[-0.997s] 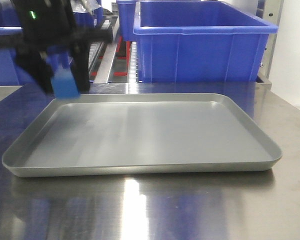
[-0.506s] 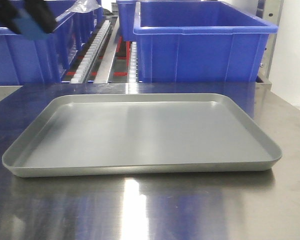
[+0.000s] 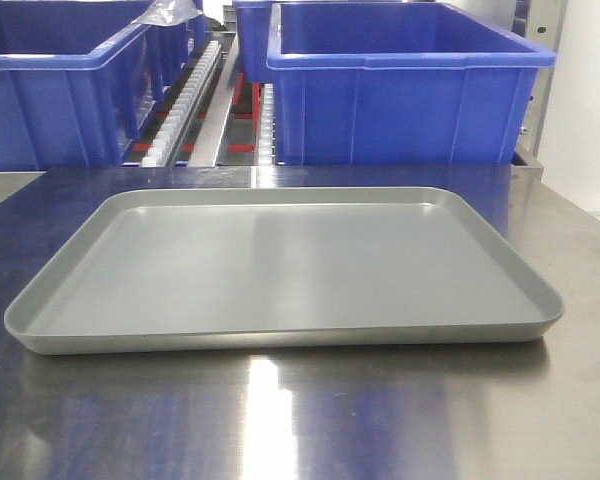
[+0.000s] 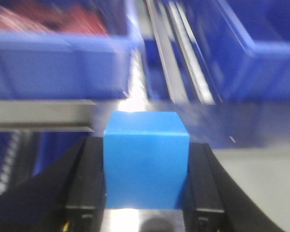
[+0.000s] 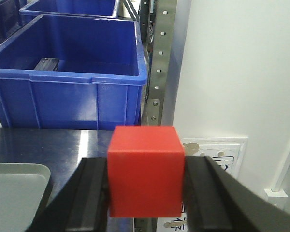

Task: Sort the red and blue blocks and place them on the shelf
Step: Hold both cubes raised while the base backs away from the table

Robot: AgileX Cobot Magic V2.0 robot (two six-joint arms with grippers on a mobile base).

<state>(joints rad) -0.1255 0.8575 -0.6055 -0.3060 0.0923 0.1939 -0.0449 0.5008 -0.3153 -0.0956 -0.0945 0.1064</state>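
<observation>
Bench: stainless table (image 3: pixel 580 400) fills my front view, reflective, with bins behind it.
Bins: one big blue bin (image 3: pixel 410 100) back right and a second blue bin (image 3: pixel 50 100) back left, roller rail (image 3: pixel 195 90) running between them.
Tray: grey tray (image 3: pixel 280 340) lies flat mid-table, long side towards me.
Left gripper: left gripper (image 4: pixel 146 193) has its black fingers (image 4: pixel 87 179) pinching the blue block on both sides. My wrist view is smeared.
Right gripper: right gripper (image 5: pixel 146 198) has its fingers (image 5: pixel 94 193) clamped on the red block's flanks.
Blue block: blue block (image 4: pixel 145 145) sits square between the left pads, with blue bins behind it. I can't read the reddish contents of the upper-left one.
Red block: red block (image 5: pixel 145 169) is held past the tray's corner, white wall (image 5: pixel 232 72) to its right.
</observation>
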